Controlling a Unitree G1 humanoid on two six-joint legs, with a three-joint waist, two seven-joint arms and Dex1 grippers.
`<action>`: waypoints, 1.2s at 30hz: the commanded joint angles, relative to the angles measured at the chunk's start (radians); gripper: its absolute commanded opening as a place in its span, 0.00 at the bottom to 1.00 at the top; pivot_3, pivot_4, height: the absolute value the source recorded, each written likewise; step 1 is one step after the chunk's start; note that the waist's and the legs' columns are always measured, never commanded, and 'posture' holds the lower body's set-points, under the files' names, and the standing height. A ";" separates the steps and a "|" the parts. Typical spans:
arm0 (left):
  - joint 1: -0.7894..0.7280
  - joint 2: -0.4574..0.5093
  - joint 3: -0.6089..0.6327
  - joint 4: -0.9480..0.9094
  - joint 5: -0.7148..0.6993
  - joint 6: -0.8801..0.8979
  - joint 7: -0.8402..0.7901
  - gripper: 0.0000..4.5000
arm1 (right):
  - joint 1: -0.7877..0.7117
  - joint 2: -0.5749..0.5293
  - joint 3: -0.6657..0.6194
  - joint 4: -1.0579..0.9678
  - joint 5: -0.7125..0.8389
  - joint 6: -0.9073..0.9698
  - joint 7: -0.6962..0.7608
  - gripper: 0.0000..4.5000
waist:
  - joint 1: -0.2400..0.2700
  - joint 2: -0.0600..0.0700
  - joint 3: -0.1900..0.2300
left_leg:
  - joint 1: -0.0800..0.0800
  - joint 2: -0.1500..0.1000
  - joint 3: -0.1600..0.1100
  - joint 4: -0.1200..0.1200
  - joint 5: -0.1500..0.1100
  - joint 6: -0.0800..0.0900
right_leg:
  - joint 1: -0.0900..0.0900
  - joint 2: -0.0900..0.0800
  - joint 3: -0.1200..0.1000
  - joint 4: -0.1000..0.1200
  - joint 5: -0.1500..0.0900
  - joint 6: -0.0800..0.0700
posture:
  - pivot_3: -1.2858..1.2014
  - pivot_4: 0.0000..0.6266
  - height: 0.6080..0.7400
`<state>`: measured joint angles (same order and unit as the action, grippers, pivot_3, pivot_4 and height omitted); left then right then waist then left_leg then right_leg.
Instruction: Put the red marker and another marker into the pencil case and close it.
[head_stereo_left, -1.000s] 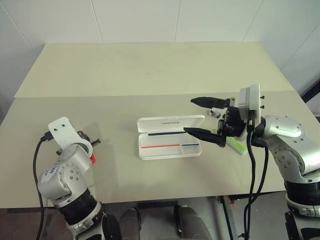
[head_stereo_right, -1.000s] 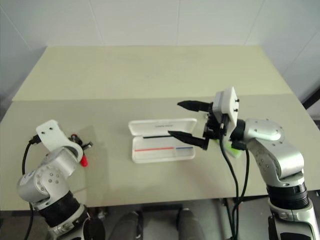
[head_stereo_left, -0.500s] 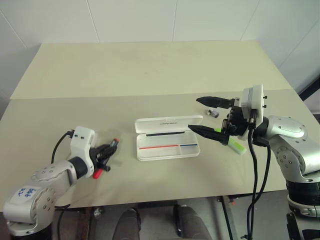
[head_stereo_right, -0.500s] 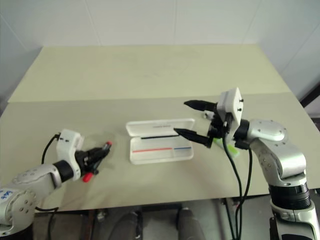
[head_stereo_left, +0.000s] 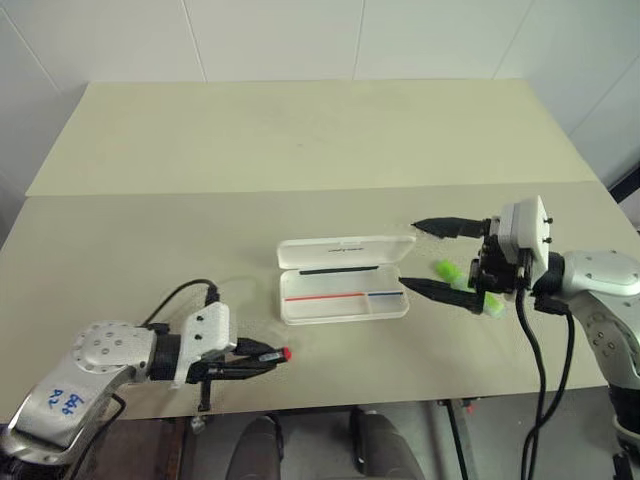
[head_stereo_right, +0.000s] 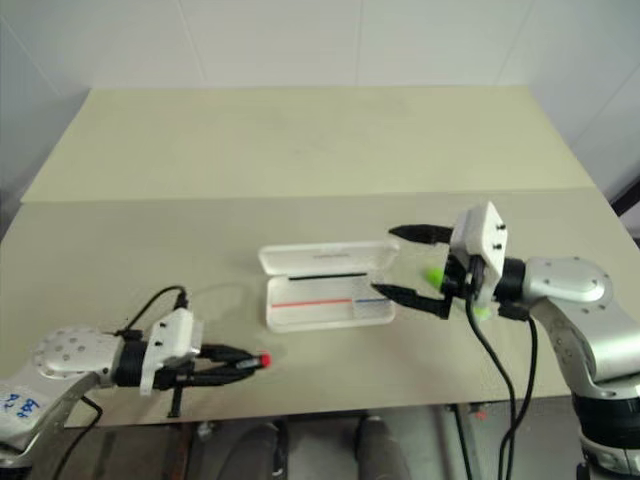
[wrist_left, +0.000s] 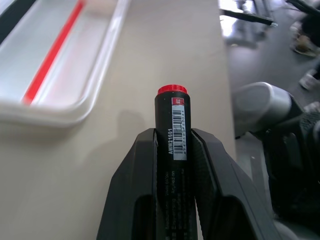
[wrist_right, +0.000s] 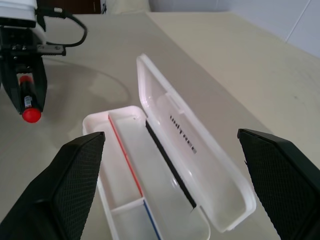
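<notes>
With our left gripper (head_stereo_left: 262, 358) clamped on the slim red-and-black marker (head_stereo_left: 270, 355) near the open white plastic pencil case (head_stereo_left: 345, 295), step 1 continues; our right gripper (head_stereo_left: 437, 260) hovers spread above the stubby lime-green marker (head_stereo_left: 447, 270).

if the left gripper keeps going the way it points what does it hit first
Probably nothing on the table. The left gripper, shut on the red marker, points along the near table edge, passing in front of the open pencil case. Depth is unclear, so it might clip the case's near corner.
</notes>
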<state>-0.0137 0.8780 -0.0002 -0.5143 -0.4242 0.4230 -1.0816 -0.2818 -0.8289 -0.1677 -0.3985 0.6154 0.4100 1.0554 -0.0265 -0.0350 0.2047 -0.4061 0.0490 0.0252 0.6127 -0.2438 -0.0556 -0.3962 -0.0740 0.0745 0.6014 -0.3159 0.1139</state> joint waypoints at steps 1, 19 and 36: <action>-0.107 -0.021 -0.058 0.062 0.031 -0.072 -0.045 0.14 | 0.061 -0.049 -0.066 -0.062 -0.003 -0.040 0.039 1.00 | 0.003 0.000 0.000 | 0.000 0.000 0.000 0.001 0.000 0.000 | 0.000 0.000 0.000 0.000 0.001 0.002 | 0.52 0.24 1.00; -0.572 -0.258 -0.309 0.344 0.238 -0.069 -0.009 0.14 | 0.200 -0.021 -0.127 -0.212 0.014 -0.007 -0.110 1.00 | -0.001 0.000 0.000 | 0.000 0.003 0.000 0.018 0.001 0.002 | 0.002 0.011 0.012 0.010 0.009 0.017 | 0.52 0.24 1.00; -0.624 -0.377 -0.354 0.411 0.397 -0.094 0.143 0.14 | 0.176 0.000 -0.102 -0.230 0.027 0.011 -0.163 1.00 | 0.000 0.000 0.000 | 0.000 0.002 0.000 0.019 0.001 0.003 | 0.002 0.012 0.012 0.011 0.012 0.023 | 0.52 0.24 1.00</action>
<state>-0.6200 0.5122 -0.3418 -0.1017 -0.0418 0.3532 -0.9514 -0.0949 -0.8344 -0.2697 -0.5925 0.6197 0.4222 0.9002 -0.0264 -0.0352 0.2048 -0.4058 0.0514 0.0254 0.6314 -0.2425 -0.0528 -0.3944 -0.0624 0.0869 0.6128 -0.3034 0.1372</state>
